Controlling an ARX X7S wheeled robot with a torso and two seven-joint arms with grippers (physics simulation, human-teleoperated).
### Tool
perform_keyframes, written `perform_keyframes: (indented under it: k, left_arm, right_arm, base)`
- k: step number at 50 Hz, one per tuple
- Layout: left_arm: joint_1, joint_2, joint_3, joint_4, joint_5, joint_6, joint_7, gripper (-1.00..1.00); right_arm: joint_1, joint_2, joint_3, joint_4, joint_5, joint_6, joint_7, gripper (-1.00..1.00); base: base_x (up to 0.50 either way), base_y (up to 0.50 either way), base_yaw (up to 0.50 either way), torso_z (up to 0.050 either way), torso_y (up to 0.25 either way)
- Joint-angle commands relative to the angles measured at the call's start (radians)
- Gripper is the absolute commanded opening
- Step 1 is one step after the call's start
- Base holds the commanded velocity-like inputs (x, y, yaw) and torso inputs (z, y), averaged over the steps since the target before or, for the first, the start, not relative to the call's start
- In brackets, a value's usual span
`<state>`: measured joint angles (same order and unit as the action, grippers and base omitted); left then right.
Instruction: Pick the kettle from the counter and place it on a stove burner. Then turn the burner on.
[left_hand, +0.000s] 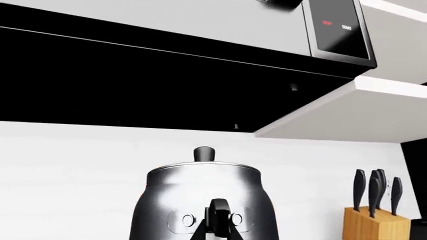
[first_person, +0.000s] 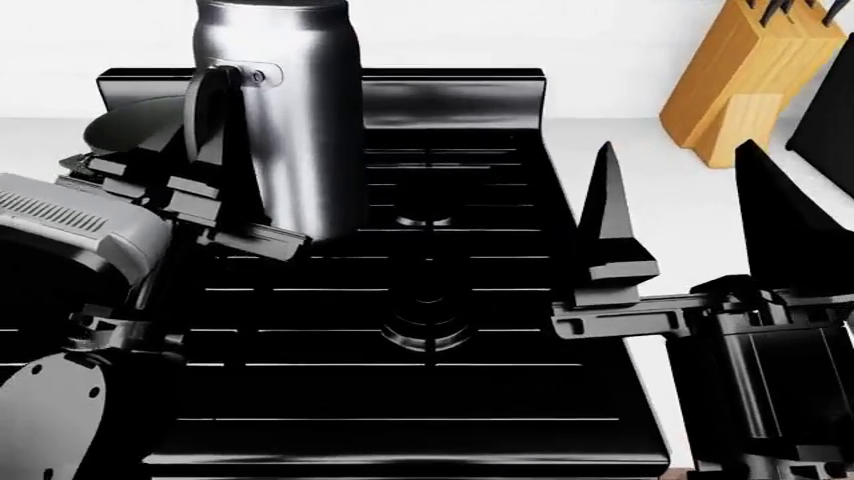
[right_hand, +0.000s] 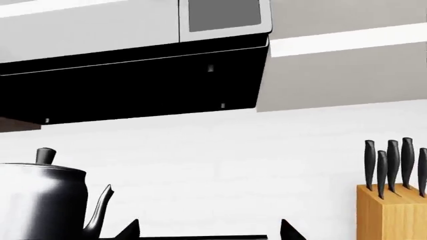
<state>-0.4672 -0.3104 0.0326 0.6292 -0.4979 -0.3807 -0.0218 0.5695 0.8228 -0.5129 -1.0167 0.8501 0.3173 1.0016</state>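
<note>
Setting: white desk (first_person: 694, 215) and white back wall, black stove (first_person: 441, 400) with parallel grate bars.
Kettle (first_person: 287, 120): tall polished steel, dark loop handle, small knobbed lid; upright over the stove's rear left, directly in front of the left gripper (first_person: 220, 205).
Left gripper: clamped around the kettle's handle.
Right gripper (first_person: 694, 215): fingers spread wide, holding nothing, kettle well off to its left.
Burner (first_person: 424, 325): round, between the two grippers.
Wrist views only: lid knob, spout, microwave (left_hand: 200, 30) overhead.
Nearby: wooden knife block (first_person: 747, 85) beyond the right gripper.
</note>
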Motion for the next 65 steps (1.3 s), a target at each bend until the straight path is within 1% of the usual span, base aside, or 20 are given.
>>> perform_keyframes:
  k: [1, 10, 16, 21, 40, 65]
  left_arm:
    - [-0.076, 0.016, 0.042, -0.031, -0.005, -0.028, -0.006, -1.0]
    - [-0.154, 0.048, 0.116, -0.13, 0.033, -0.027, 0.009, -1.0]
    - [-0.149, 0.07, 0.175, -0.165, 0.056, -0.01, 0.028, -1.0]
    - [-0.142, 0.08, 0.2, -0.179, 0.06, 0.0, 0.035, -1.0]
    - [-0.16, 0.125, 0.255, -0.281, 0.067, 0.039, 0.053, -1.0]
    - [-0.143, 0.147, 0.288, -0.305, 0.048, 0.07, 0.045, -1.0]
  right_arm:
    - [-0.024, 0.016, 0.008, 0.0, -0.006, -0.058, -0.014, 1.0]
    - [-0.026, 0.029, 0.009, 0.001, -0.002, -0.077, -0.013, 1.0]
    - [-0.034, 0.035, 0.012, 0.006, -0.005, -0.096, -0.016, 1.0]
    - [-0.034, 0.036, 0.009, 0.009, -0.008, -0.102, -0.017, 1.0]
    - [-0.039, 0.049, 0.004, 0.012, -0.012, -0.124, -0.017, 1.0]
    - [-0.036, 0.061, -0.003, 0.014, -0.006, -0.138, -0.009, 1.0]
  base:
    - [0.0, 0.0, 0.0, 0.0, 0.0]
    - [0.0, 0.0, 0.0, 0.0, 0.001]
    - [0.0, 0.0, 0.0, 0.0, 0.0]
    - [0.0, 0.0, 0.0, 0.0, 0.0]
    - [0.0, 0.0, 0.0, 0.0, 0.001]
    - [0.0, 0.0, 0.0, 0.0, 0.0]
